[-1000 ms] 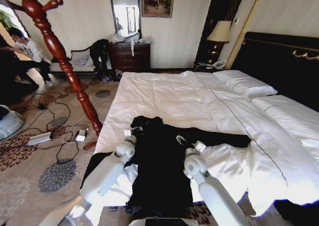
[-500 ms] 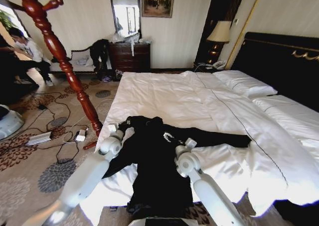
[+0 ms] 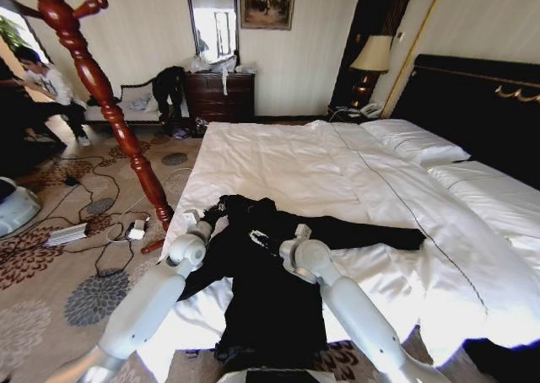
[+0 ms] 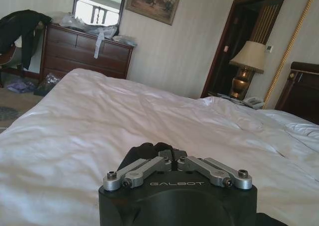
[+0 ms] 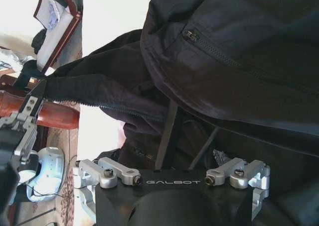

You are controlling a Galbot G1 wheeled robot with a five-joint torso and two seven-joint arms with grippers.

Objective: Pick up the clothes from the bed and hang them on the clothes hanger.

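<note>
Hotel bedroom, wide white bed: black coat sprawled at near edge, coat stand off left. Left hand pinched on collar, right hand spread over fabric. Best gripped deep near shoulders, lifted evenly.

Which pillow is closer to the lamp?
The far pillow, lying nearer the lamp at the bed's top corner. The other pillow lies closer to the camera, along the black headboard.

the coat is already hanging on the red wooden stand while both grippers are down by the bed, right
Not quite. In the head view the coat lies spread on the bed, not on the red wooden stand, whose pegs are bare. Both the left gripper and right gripper are down at it.
</note>
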